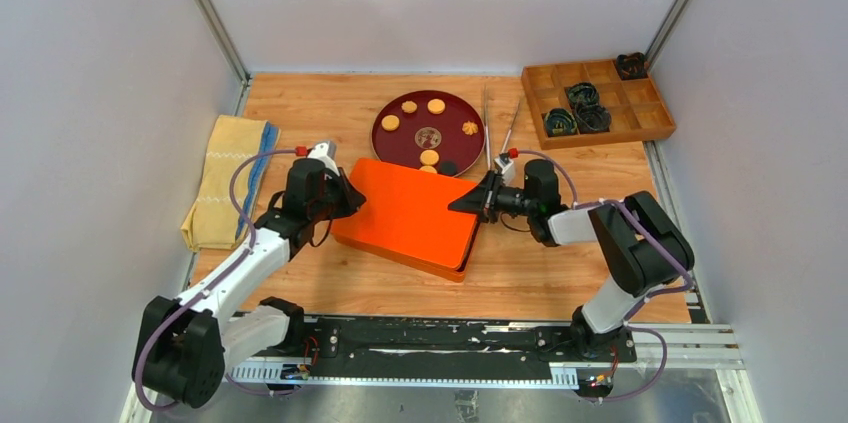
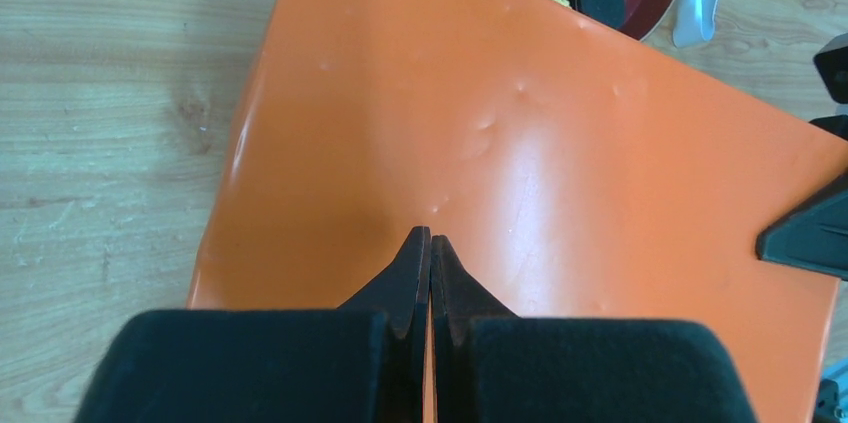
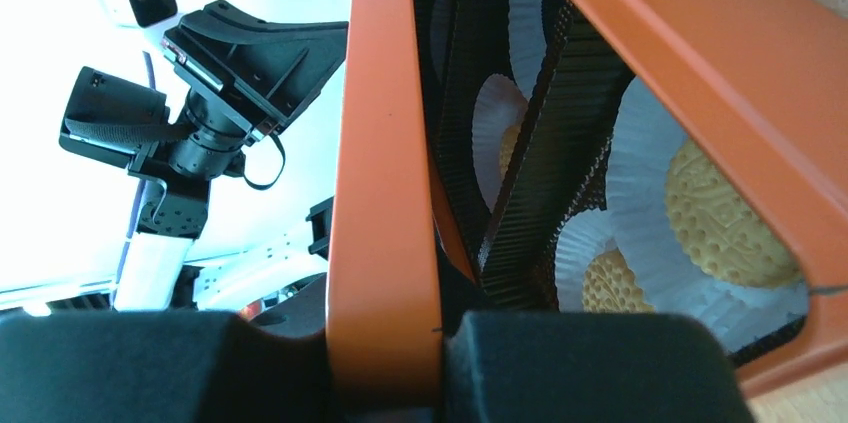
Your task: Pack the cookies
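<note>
**Cookies in the box and on the plate**

Some cookies sit inside the orange box, each in a white paper cup between black walls. More cookies lie on the round red plate just behind the box. Most of them are golden. One is bumpy and orange-brown, and a black one sits at the near edge.

The orange lid covers the box. The right end effector pinches the lid's rim on the right side, and there a gap lets you see in. The left end effector has its fingers pressed tight together with nothing between them. Its tip is over the left part of the lid, but I cannot tell if it touches.

A folded yellow cloth lies on the left of the wooden tabletop. A wooden tray with little boxes in it sits at the far right corner.
</note>
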Robot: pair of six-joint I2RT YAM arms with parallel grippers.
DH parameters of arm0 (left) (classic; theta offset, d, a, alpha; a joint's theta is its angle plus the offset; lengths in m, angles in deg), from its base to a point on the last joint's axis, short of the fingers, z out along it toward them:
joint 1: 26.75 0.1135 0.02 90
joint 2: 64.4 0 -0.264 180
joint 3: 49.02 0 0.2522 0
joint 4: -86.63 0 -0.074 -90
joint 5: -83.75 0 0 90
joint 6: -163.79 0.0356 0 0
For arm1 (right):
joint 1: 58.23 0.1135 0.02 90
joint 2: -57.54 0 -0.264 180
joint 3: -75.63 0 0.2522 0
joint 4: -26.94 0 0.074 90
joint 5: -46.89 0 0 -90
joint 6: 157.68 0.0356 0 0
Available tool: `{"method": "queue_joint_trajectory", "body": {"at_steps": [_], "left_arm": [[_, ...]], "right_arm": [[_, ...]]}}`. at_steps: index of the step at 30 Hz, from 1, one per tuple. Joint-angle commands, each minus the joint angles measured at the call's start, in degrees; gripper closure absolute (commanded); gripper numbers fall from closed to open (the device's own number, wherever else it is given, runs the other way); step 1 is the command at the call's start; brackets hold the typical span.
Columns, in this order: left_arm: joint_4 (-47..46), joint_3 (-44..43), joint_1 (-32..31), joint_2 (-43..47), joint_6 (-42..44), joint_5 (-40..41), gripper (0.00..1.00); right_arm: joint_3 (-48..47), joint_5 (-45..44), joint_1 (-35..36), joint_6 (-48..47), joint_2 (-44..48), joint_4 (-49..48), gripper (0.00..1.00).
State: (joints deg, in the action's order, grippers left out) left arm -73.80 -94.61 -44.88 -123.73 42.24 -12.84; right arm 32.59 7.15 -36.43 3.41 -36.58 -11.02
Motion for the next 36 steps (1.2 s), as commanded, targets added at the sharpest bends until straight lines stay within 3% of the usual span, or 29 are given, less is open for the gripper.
{"method": "queue_joint_trajectory", "body": {"at_steps": [1,7,10,12,18,23,25,29,36], "left_arm": [[-3.92,2.12,-0.15,-1.97,-0.46,-1.51,1.00],[-10.32,4.09,-0.15,-8.04,-1.78,-3.63,1.00],[-12.89,4.53,-0.15,-11.69,-2.54,-5.52,1.00],[-13.82,4.59,-0.15,-13.43,-2.70,-6.13,1.00],[-14.84,4.85,-0.15,-14.56,-2.36,-5.99,1.00],[-16.09,5.00,-0.14,-15.75,-2.48,-6.59,1.00],[-16.78,5.15,-0.13,-16.55,-2.83,-6.94,1.00],[-18.28,5.33,-0.15,-18.31,-3.49,-7.73,1.00],[-20.38,5.31,-0.15,-21.21,-4.30,-9.05,1.00]], "right_arm": [[0.11,-4.91,-1.24,-7.09,2.58,15.11,0.93],[-1.31,-8.43,-1.32,-12.58,8.23,27.78,0.73],[-2.04,-10.66,-1.52,-14.89,10.80,34.12,0.52],[-2.31,-11.86,-1.58,-15.73,12.30,37.50,0.45],[-4.45,-19.02,-1.59,-20.61,21.14,49.63,0.33],[-8.37,-25.34,-1.68,-25.19,29.19,63.12,0.32],[-10.09,-29.04,-1.70,-26.93,31.24,68.52,0.20],[-13.30,-33.82,-1.68,-28.98,32.22,77.57,0.19],[-12.88,-37.43,-1.69,-28.24,32.31,82.80,0.19]]}}
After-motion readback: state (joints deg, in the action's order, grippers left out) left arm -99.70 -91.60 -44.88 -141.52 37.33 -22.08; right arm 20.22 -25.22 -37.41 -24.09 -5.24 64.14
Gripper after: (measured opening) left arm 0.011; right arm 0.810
